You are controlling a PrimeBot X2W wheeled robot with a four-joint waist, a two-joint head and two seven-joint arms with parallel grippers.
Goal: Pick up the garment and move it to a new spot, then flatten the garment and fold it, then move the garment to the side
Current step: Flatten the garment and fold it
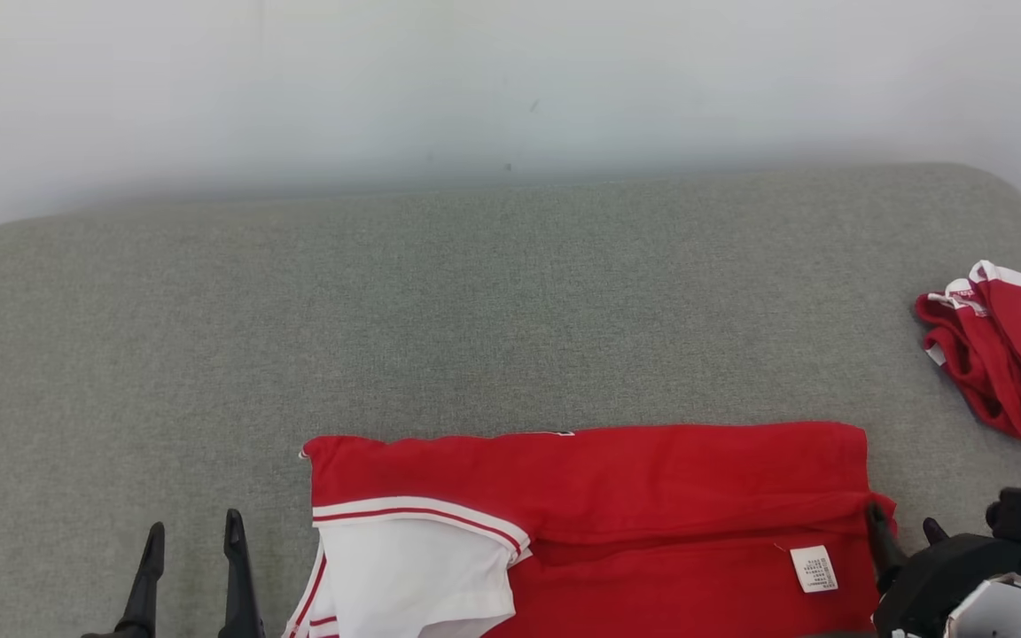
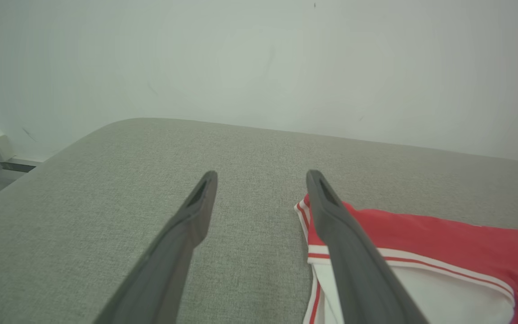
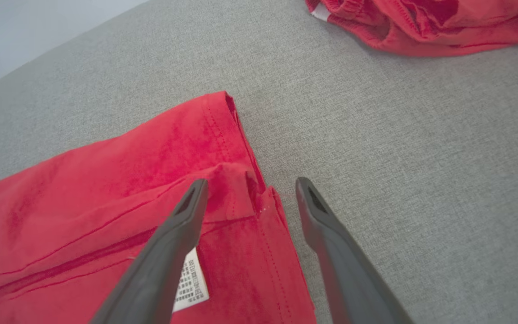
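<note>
Red fabric of the garment lies partly folded along the lower centre of the head view on the grey upholstered surface, with a white striped panel at its left end and a care label at lower right. The left gripper stands at lower left, fingers apart, beside the cloth and not touching it. The right gripper sits at the lower-right hem, fingers apart, holding nothing. A second red garment lies bunched at the right edge, well apart. In the left wrist view, the spread fingers frame bare upholstery, with the striped corner just beside the right-hand finger. In the right wrist view, the open fingers straddle the hem corner at frame centre. Risk: closing here may pinch only the top layer, so the fold peels open on lifting. A shallow bite at the hem may slip. Uneven lift between the arms would skew the fold.
</note>
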